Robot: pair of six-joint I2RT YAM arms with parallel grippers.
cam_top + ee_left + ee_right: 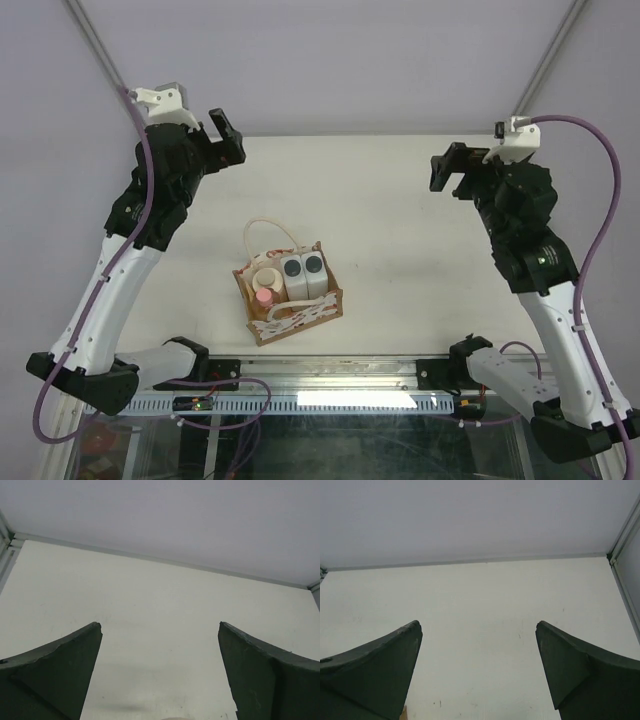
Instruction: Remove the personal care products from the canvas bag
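four bottles wait in the bag, both claws wide and empty

the canvas bag point(300, 318) sits on the table point(400, 220) near the front edge, a little left of centre, mouth up. inside, packed touching, stand a white bottle point(293, 268) and a second white bottle point(314, 265), both dark-capped, on the right. the beige bottle point(268, 277) and the pink-capped orange bottle point(265, 294) are on the left. a rope handle point(262, 232) flops over the far side.

from here the bottles look light, stiff and probably smooth. with the bodies walled in, the cap or shoulder from straight above seems the place to pinch. the bag looks soft and light, so i'd expect it to drag or lift with a bottle unless its rim is pinned.

the left gripper point(228, 135) hangs raised at the far left, well apart from the bag, jaws spread wide on nothing; its wrist view shows only bare table. the right gripper point(450, 168) mirrors it at the far right, fully spread and empty too.
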